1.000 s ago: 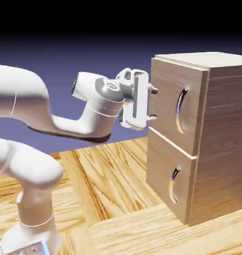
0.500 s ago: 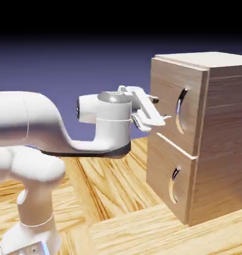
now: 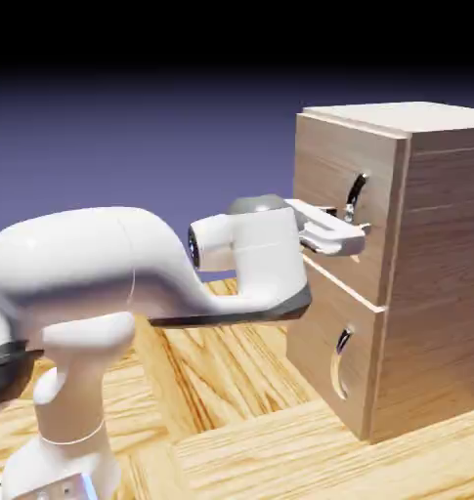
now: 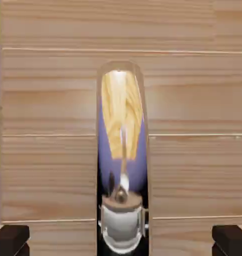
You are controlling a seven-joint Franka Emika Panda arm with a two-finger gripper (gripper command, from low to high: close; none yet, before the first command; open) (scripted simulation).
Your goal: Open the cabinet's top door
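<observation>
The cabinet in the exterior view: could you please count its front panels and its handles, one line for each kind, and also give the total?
Front panels: 2 (upper panel, lower panel)
Curved handles: 2 (upper handle, lower handle)
Total: 4

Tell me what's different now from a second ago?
The gripper has moved to the exterior view's right and turned, reaching the upper door's handle. No hold shows: its fingertips stand apart, either side of it. Both doors look as closed as before.
</observation>
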